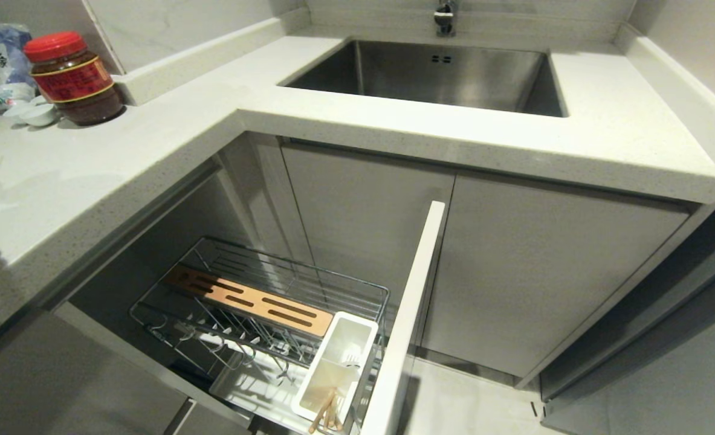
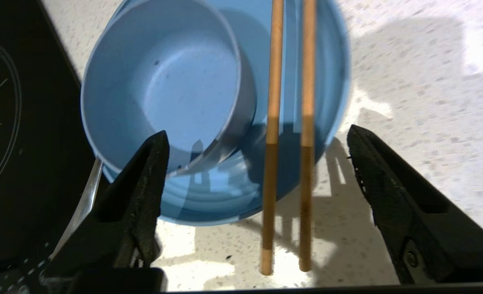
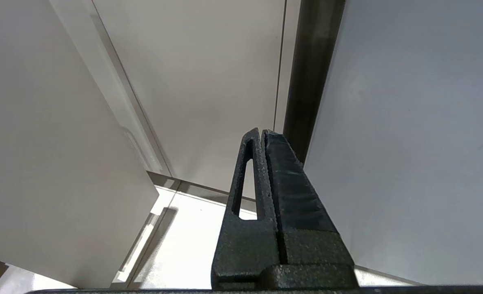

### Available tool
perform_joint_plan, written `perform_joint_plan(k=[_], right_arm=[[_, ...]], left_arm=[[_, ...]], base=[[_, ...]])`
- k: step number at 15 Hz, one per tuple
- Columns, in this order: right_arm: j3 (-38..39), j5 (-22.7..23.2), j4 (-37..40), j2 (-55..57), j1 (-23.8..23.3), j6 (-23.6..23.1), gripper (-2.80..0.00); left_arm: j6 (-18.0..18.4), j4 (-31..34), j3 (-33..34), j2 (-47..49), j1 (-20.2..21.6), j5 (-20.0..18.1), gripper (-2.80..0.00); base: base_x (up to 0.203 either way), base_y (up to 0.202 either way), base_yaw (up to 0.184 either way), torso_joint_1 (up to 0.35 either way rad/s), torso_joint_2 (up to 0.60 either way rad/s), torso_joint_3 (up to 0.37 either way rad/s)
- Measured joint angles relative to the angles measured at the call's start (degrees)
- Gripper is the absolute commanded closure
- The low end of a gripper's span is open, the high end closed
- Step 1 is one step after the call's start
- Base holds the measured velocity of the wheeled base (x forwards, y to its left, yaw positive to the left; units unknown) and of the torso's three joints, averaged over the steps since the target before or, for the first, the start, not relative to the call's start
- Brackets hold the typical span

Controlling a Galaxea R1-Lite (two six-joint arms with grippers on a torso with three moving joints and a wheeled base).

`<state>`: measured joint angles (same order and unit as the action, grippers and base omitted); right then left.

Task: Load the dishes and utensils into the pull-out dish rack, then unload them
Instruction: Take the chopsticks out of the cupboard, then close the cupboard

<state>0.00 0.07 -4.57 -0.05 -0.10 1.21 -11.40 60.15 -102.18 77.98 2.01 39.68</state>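
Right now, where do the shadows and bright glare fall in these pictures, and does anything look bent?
Head view: the countertop edges bow as through a wide lens, and the open cabinet above the dish rack is dark. Left wrist view: the open left gripper throws hard shadows over the plate and chopsticks, with bright patches on the counter. Right wrist view: soft, even light; the floor gleams.

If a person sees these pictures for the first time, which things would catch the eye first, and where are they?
In the left wrist view, the light blue round deep bowl sits on the light blue oval plate, with two thin light-wood chopsticks lying across the plate's rim onto the speckled counter, between the left gripper's open jaws. In the head view, the pulled-out chrome wire dish rack stands below the counter, left of the steel sink.
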Motion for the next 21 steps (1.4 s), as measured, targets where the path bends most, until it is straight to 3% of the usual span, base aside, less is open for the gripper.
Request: perform_joint_plan(k=[2, 3, 4, 8, 12, 16, 21], right_arm=[[0.0, 0.0, 0.0, 0.0, 0.0, 0.0, 0.00], [0.0, 0.0, 0.0, 0.0, 0.0, 0.0, 0.00], [0.0, 0.0, 0.0, 0.0, 0.0, 0.0, 0.00], [0.0, 0.0, 0.0, 0.0, 0.0, 0.0, 0.00], [0.0, 0.0, 0.0, 0.0, 0.0, 0.0, 0.00], [0.0, 0.0, 0.0, 0.0, 0.0, 0.0, 0.00], [0.0, 0.0, 0.0, 0.0, 0.0, 0.0, 0.00]], left_arm=[[0.0, -0.3, 0.1, -0.6, -0.9, 0.1, -2.80], [-0.1, -0.8, 0.1, -1.0, -1.2, 0.1, -0.59], [0.0, -1.7, 0.1, -1.5, -1.7, 0.1, 0.00], [-0.1, -8.2, 0.2, -4.8, -4.2, 0.9, 0.00], [-3.0, -16.9, 0.9, -7.5, -11.3, 1.1, 0.00], [-8.1, -23.1, 2.1, -8.4, -22.4, 1.0, 0.00], [-13.7, -24.2, 7.2, -7.3, -36.3, 0.7, 0.00]], base=[[0.000, 0.000, 0.000, 0.000, 0.00, 0.000], [0.000, 0.000, 0.000, 0.000, 0.00, 0.000], [0.000, 0.000, 0.000, 0.000, 0.00, 0.000], [0.000, 0.000, 0.000, 0.000, 0.00, 0.000], [0.000, 0.000, 0.000, 0.000, 0.00, 0.000], [0.000, 0.000, 0.000, 0.000, 0.00, 0.000], [0.000, 0.000, 0.000, 0.000, 0.00, 0.000]])
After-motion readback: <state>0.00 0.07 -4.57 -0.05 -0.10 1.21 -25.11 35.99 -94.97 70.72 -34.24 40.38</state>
